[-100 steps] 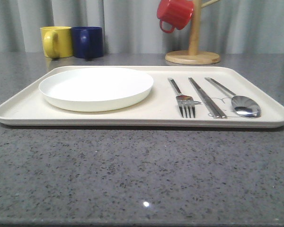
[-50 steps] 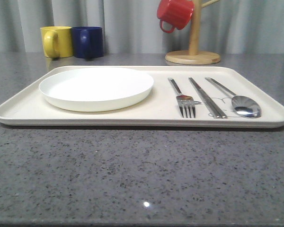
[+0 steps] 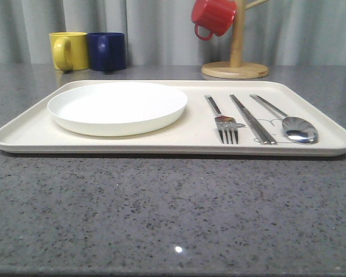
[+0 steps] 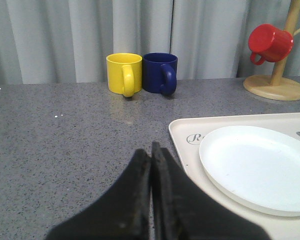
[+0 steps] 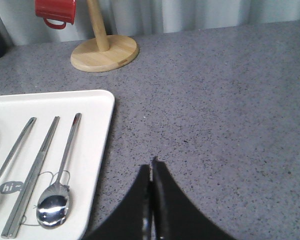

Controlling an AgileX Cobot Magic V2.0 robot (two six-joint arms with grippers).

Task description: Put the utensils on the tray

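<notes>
While both arms hang back from the tray, the scene reads as follows.

Tray point(image 3: 23, 135): cream-beige, rounded corners, raised rim, lying flat on the speckled grey table point(image 3: 161, 213); its corner with script lettering shows in the left wrist view.
Fork point(image 3: 224, 121): on the tray's right half, tines toward the camera in the front view, nearest the plate of the three utensils.
Chopsticks point(image 3: 252, 118): a slim flat pair lying together, between fork and spoon, roughly parallel to both.
Spoon point(image 3: 294, 126): rightmost on the tray, bowl toward the camera, near the tray's right rim.
Plate point(image 3: 117, 107): round, white, on the tray's left half, apart from the fork.
Left gripper point(image 4: 151, 150): black fingers pressed together with nothing between them, hovering over bare table just beside the tray's left edge.
Right gripper point(image 5: 151, 165): fingers closed tight on nothing, over bare table to the right of the tray, near the spoon's side.
Yellow mug point(image 3: 68, 51) and blue mug point(image 3: 107, 51): side by side behind the tray, touching or nearly so.
Red mug point(image 3: 212, 16): hanging on the wooden mug stand point(image 3: 235, 63) behind the tray's right part.
</notes>
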